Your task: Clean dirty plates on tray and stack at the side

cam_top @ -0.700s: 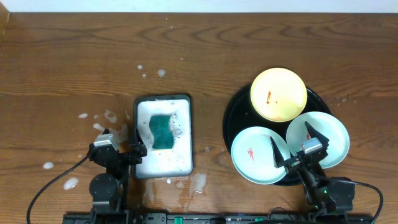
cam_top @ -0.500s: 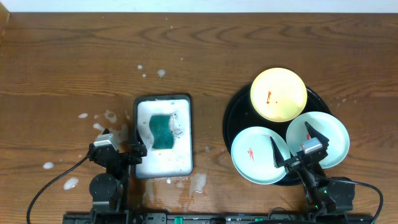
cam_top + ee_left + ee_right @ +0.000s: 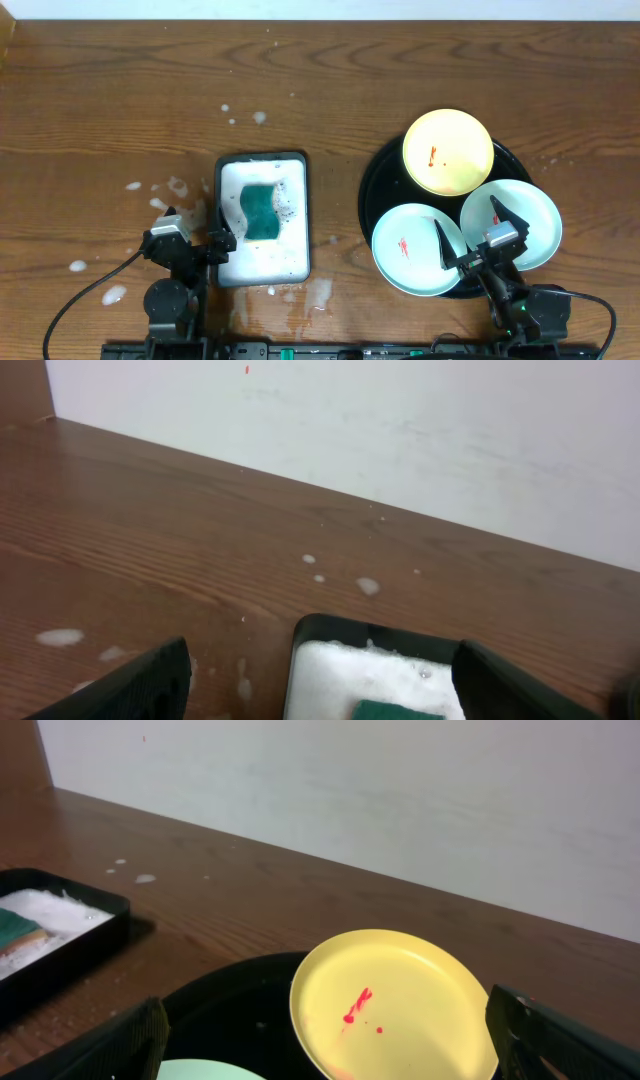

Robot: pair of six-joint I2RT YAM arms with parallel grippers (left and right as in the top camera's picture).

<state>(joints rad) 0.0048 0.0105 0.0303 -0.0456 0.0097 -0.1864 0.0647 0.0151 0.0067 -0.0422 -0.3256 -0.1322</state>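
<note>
Dirty plates (image 3: 448, 151) unmoved on tray (image 3: 376, 192); nothing shifted since.

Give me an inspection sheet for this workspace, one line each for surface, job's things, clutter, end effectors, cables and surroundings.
Surface: brown wooden table, white foam splashes left of centre.
Job's things: pale yellow round plate and two pale mint-green round plates, each red-smeared, on the large round black tray; none stacked at the side.
Clutter: white rectangular black-rimmed sponge tray full of foam, green sponge in it.
End effectors: left end effector open, empty, beside the sponge tray; right end effector open, empty, above the mint-green plates.
Cables: black cables loop by each arm base.
Surroundings: white wall behind the table.
</note>
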